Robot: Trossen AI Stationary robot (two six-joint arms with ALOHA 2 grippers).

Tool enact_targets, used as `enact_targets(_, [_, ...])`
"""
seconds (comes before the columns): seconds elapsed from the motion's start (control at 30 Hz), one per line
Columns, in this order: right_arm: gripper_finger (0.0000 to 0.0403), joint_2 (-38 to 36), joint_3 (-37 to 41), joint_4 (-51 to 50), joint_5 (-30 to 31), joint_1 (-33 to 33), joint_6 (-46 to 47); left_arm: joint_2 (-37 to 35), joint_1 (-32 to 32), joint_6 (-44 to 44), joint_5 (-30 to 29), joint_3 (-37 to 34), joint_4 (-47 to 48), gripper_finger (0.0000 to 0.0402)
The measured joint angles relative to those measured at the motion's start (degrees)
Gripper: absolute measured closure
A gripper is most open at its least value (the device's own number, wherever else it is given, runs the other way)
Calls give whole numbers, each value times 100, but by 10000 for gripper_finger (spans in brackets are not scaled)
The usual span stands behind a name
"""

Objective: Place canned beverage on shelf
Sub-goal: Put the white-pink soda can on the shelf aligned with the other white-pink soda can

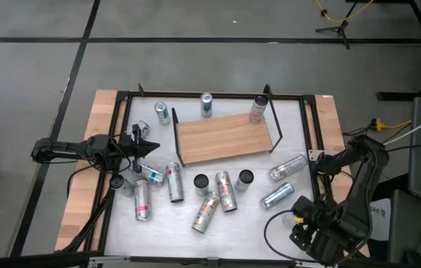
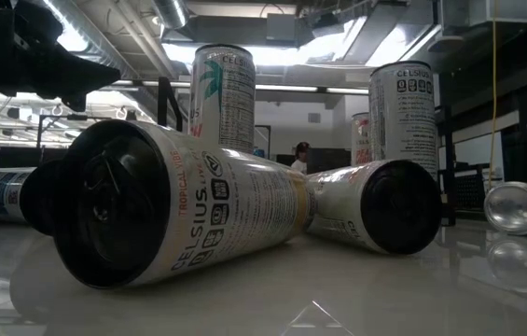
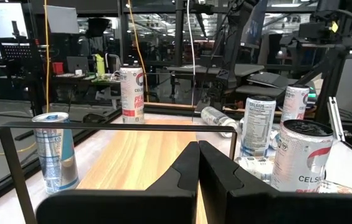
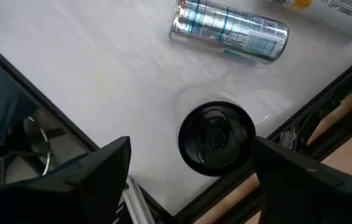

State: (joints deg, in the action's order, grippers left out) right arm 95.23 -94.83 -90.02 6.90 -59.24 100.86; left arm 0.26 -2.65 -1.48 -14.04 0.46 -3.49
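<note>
The shelf (image 1: pixel 225 138) is a light wooden board with black wire ends, lying mid-table. Several cans lie or stand around it. An upright can with a black top (image 4: pixel 216 138) stands on its base on the white tabletop near the near right corner. My right gripper (image 4: pixel 191 149) hangs open above it, pointing down, one finger on either side of the can and clear of it. In the high view my right arm (image 1: pixel 307 214) hides this can. My left gripper (image 3: pixel 199 155) is shut and level at the table's left, pointing at the shelf's left wire end (image 3: pixel 119 127).
A silver can (image 4: pixel 228 31) lies just beyond the upright one, also seen in the high view (image 1: pixel 277 197). Two cans stand behind the shelf (image 1: pixel 206 104) and one on its back right corner. Several lie in front of it (image 1: pixel 174 182). The table's frame rail (image 4: pixel 325 106) runs close to the right gripper.
</note>
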Motion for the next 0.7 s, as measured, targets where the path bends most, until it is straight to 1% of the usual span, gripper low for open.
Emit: enact_targets(0.7, [77,39,650,4,-58,-1,88,0,-1,-5,-2,-1,0,400])
